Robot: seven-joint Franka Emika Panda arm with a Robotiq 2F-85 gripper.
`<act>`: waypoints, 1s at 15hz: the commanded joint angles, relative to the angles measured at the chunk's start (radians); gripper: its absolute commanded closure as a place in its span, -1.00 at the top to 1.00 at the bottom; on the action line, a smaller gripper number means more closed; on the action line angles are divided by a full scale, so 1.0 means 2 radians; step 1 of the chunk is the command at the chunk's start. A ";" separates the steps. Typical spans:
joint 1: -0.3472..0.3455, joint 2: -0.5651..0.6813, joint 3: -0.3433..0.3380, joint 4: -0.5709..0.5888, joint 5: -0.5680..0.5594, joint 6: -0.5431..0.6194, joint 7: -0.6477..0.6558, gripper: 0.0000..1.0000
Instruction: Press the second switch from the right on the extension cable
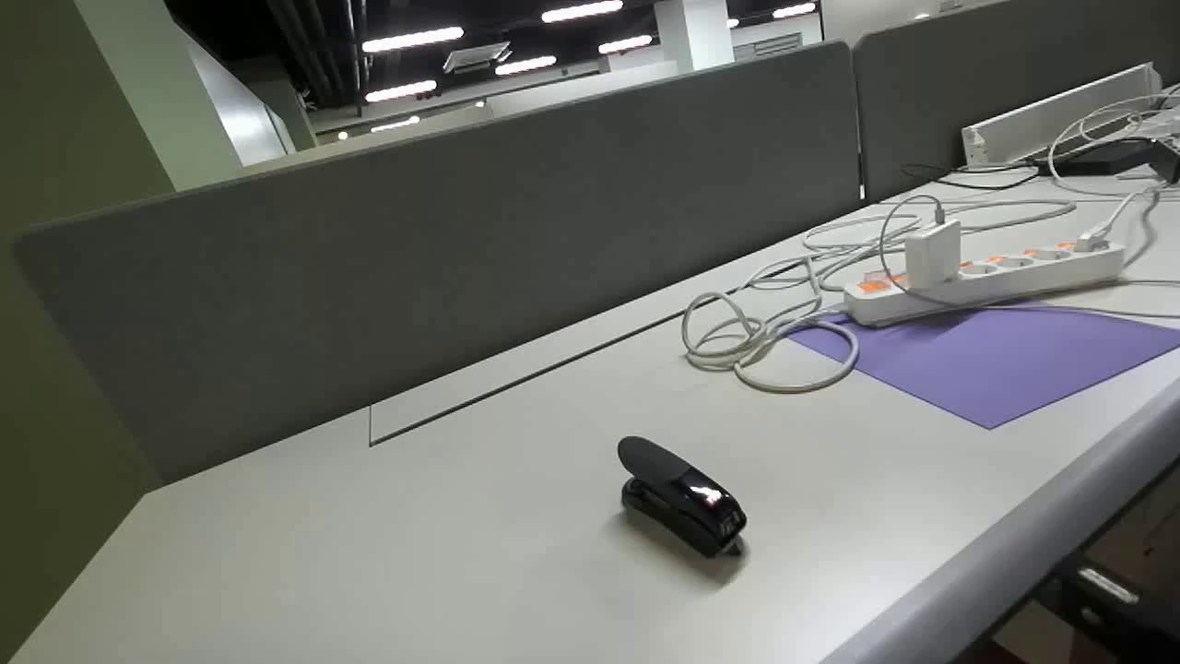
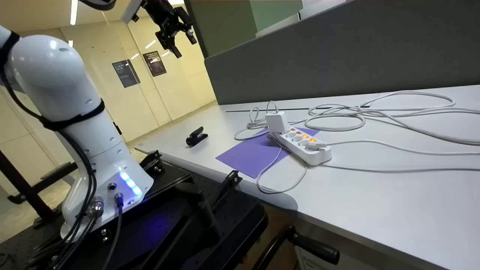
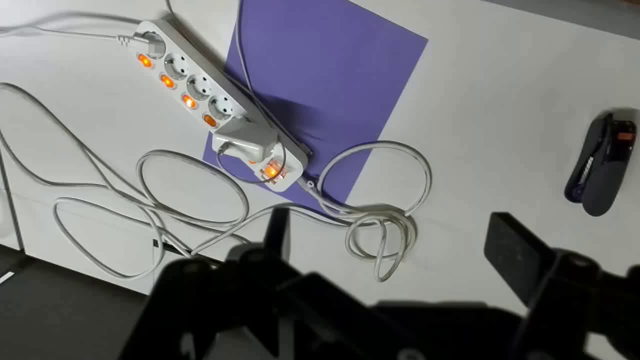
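Observation:
The extension cable's white power strip [image 1: 1023,284] lies on the desk in both exterior views [image 2: 296,147] and at upper left in the wrist view [image 3: 227,90]. Orange switches run along one side. The switch second from the corded-plug end [image 3: 167,81] glows; it also shows in an exterior view [image 2: 305,136]. The switch closest to the white adapter [image 3: 209,120] looks unlit. The white adapter [image 3: 247,137] hides part of another switch. A corded white plug [image 3: 145,45] fills the end socket. My gripper [image 2: 184,45] is open and empty, high above the desk; its spread fingers show in the wrist view [image 3: 391,232].
A purple sheet [image 3: 330,75] lies partly under the strip. White cord loops [image 3: 380,220] spread around the strip. A black stapler [image 1: 682,498] lies apart on the desk. A grey partition [image 1: 516,249] stands along the desk's back. The desk's front edge [image 1: 1032,544] faces the robot's base.

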 commanded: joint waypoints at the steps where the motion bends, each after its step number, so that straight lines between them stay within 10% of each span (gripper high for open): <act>1: 0.009 0.001 -0.008 0.001 -0.007 -0.002 0.006 1.00; 15: 0.004 0.003 -0.007 0.000 -0.013 0.009 0.009 1.00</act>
